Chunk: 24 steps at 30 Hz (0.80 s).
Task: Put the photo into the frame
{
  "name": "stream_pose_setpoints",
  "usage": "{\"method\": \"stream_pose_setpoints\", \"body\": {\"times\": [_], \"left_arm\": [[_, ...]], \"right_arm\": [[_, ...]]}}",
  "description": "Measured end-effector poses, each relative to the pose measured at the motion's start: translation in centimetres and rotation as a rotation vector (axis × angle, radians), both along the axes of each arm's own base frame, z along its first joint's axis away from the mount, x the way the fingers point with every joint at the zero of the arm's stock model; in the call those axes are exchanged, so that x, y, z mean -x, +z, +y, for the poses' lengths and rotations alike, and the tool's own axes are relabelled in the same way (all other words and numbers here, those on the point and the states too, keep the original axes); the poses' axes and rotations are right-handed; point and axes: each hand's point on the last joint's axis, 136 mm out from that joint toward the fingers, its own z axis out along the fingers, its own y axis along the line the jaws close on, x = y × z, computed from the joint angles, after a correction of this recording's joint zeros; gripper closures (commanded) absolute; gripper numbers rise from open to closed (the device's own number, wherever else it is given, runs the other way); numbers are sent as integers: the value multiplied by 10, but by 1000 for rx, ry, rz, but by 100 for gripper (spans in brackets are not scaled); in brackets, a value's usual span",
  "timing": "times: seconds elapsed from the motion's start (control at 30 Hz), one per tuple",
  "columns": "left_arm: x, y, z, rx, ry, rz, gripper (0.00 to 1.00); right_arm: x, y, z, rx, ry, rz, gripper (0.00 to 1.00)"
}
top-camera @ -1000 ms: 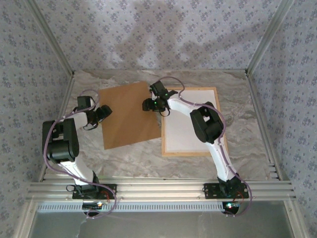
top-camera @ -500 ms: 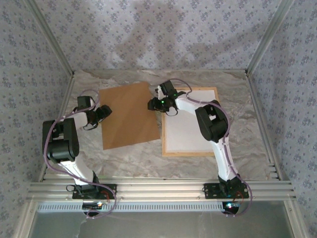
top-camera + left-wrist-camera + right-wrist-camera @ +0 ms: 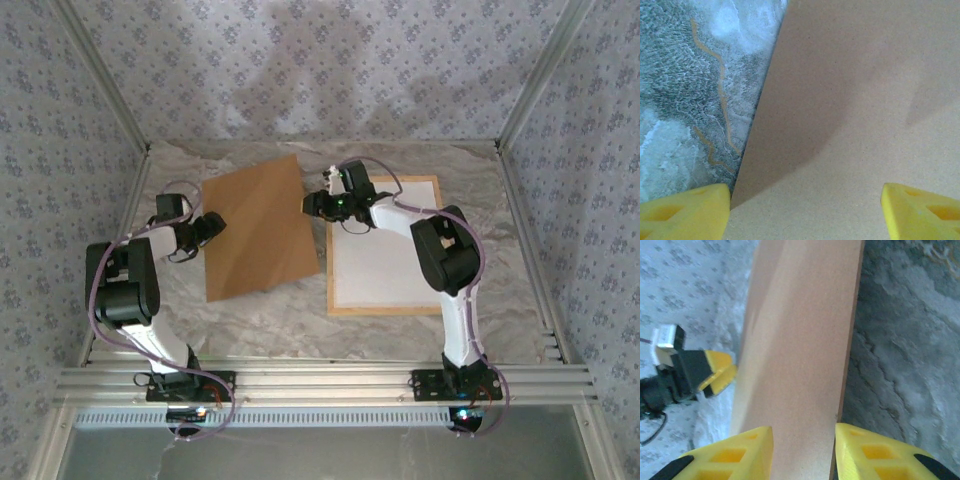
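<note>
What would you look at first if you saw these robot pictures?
Probably the flat brown rectangular board in the middle of the marble-patterned table, propped up at its right edge by the right gripper and looking tipped up on that side. The left gripper sits open at the board's left edge. To the right lies a light tan wooden frame with a white sheet inside.

One frame (image 3: 390, 311), one backing board (image 3: 260, 230)

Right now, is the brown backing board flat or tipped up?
Tipped up. The right gripper props the board up at one edge; the right wrist view shows it slanting above the table.
</note>
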Motion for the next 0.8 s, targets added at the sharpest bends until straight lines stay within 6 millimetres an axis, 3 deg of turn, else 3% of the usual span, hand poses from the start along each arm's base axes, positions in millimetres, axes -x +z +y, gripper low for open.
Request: {"method": "stream_pose_setpoints", "body": {"times": [0.5,0.8], "left_arm": [[-1,1,0,15,11,-11,21],[-1,0,0,20,19,-12,21]], "right_arm": [[-21,80,30,-314,-163,-177,64],[-32,52,20,-259,-404,-130,66]]}}
